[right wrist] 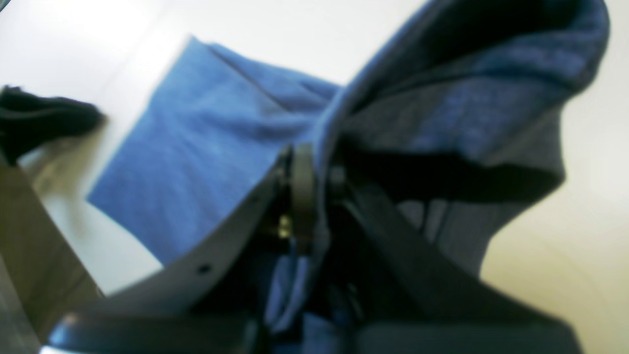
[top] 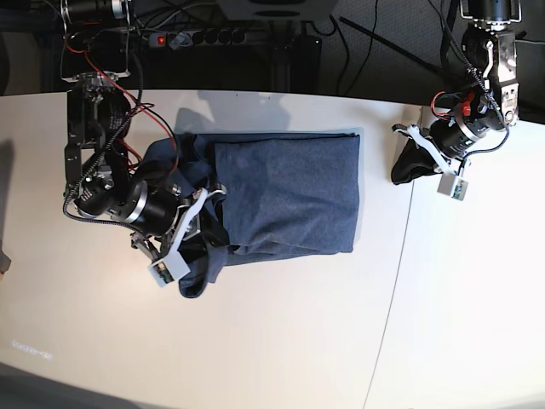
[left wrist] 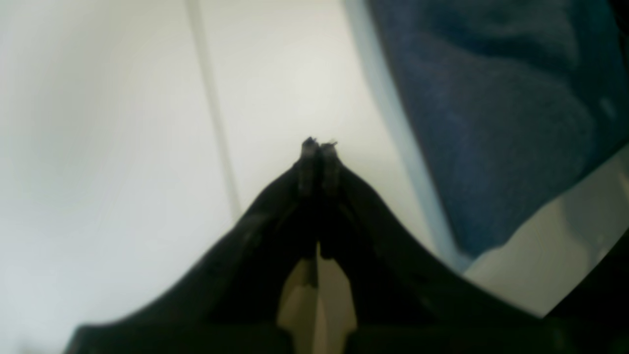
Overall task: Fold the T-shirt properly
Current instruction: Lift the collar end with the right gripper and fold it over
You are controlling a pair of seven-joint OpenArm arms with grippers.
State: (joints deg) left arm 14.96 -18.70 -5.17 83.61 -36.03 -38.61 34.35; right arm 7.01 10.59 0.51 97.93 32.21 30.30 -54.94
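Note:
The blue-grey T-shirt lies partly folded in the middle of the white table, plain side up. My right gripper is at the shirt's left edge, shut on a bunched fold of the fabric. In the right wrist view that gripper pinches the cloth, which arches up over the fingers, while the flat folded part of the T-shirt lies beyond. My left gripper hovers over the table just right of the shirt. It is shut on nothing, with the T-shirt off to the upper right.
A seam in the table runs front to back right of the shirt, close to the left gripper. Cables and a power strip lie behind the table's far edge. Bare tabletop extends in front of the shirt.

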